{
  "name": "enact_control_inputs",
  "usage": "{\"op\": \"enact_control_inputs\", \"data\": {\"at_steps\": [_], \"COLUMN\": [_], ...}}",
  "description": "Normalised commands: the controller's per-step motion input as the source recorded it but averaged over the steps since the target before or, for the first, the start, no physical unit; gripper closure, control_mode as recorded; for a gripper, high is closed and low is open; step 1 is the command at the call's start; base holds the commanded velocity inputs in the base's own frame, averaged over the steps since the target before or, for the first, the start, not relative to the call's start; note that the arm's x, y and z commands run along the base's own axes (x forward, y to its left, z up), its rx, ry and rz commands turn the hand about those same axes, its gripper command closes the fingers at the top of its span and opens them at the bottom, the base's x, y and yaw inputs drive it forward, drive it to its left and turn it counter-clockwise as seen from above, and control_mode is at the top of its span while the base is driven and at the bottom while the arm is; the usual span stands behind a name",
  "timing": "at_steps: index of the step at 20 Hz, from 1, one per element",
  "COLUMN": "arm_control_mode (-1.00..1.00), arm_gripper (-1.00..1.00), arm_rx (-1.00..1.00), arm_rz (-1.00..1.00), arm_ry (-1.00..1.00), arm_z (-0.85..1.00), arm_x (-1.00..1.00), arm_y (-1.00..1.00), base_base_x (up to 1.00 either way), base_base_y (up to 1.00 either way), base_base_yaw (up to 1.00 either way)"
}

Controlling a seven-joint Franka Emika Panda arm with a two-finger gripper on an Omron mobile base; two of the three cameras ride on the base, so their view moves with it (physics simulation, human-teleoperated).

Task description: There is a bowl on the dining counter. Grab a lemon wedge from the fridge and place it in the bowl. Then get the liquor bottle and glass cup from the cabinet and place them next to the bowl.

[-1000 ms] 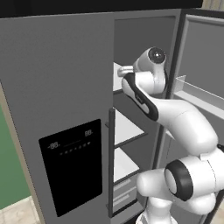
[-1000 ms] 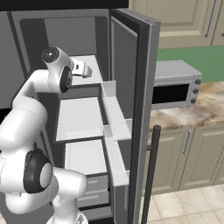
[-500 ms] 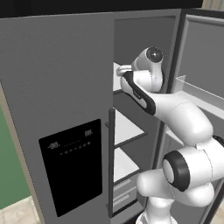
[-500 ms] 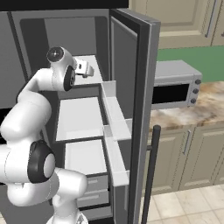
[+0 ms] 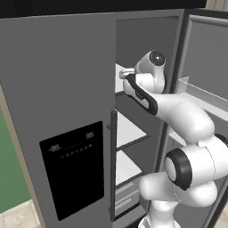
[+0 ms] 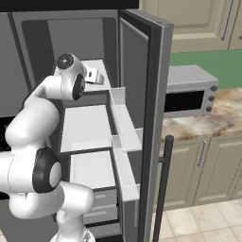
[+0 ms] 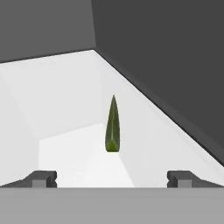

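Jaws still wide, nearer lemon wedge (image 7: 112,124) than before

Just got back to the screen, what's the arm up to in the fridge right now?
The arm is reaching into the open fridge at an upper white shelf. In the hand view, the open hand points at the lemon wedge, which lies on the shelf ahead of the fingertips and roughly centred between them. Nothing is gripped yet.
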Motion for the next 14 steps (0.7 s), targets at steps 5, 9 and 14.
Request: {"op": "enact_control_inputs", "data": {"at_steps": [5,9,14], "arm_control_mode": [-1.0,-1.0,-1.0], "arm_gripper": [-1.0,-1.0,-1.0], "arm_rx": [0.0,0.0,0.0], "arm_rz": [0.0,0.0,0.0], "arm_ry": [0.0,0.0,0.0], "arm_z": [-0.15,-0.14,-0.15], "arm_x": [0.2,0.2,0.2], "arm_y": [-0.01,0.0,0.0], "base_base_x": [0.0,0.0,0.0], "base_base_y": [0.0,0.0,0.0], "base_base_yaw": [0.0,0.0,0.0]}}
